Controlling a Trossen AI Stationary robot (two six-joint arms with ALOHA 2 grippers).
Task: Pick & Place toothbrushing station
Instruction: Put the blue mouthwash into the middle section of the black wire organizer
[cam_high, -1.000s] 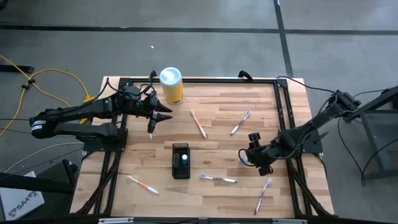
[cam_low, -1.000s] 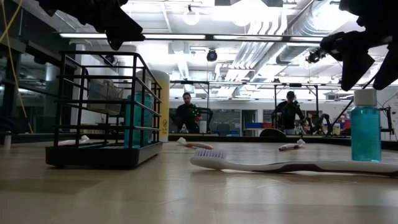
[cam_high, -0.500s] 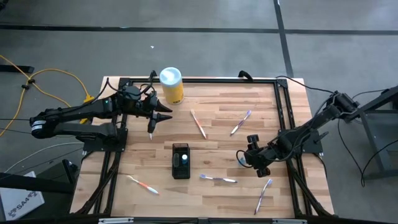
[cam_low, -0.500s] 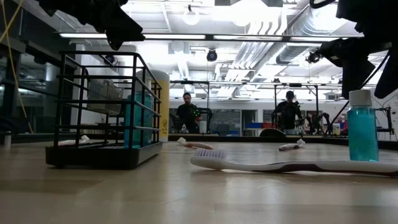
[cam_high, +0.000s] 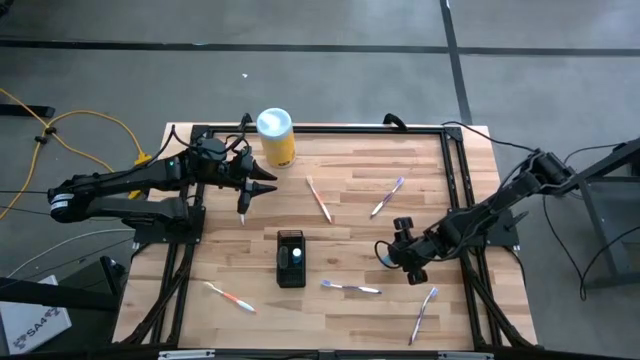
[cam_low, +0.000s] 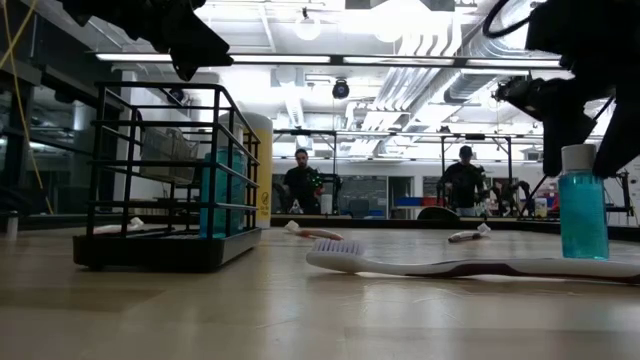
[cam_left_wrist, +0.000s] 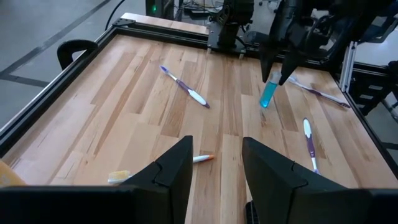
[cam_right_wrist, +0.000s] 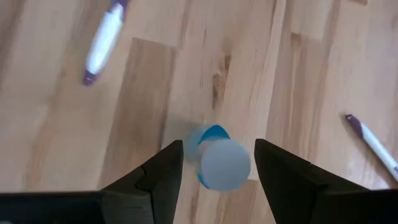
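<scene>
Low view putting white-headed toothbrush (cam_low: 440, 266) nearest, black wire toothbrushing station (cam_low: 168, 178) sitting left behind it on wooden table (cam_low: 300, 310), blue capped bottle (cam_low: 583, 203) standing right. Both arms showing only as dark shapes, cut off at top edge. High view placing station (cam_high: 291, 258) mid-table, right gripper (cam_high: 396, 251) hanging just right of it. Right wrist view showing fingers apart, flanking bottle cap (cam_right_wrist: 224, 164); contact hard to judge. Left gripper (cam_high: 258, 187) waiting beside yellow canister (cam_high: 275, 137), fingers apart, holding nothing. Two people standing far behind, indistinct.

Bright ceiling lamps glare in the low view; right wrist view blurred.
</scene>
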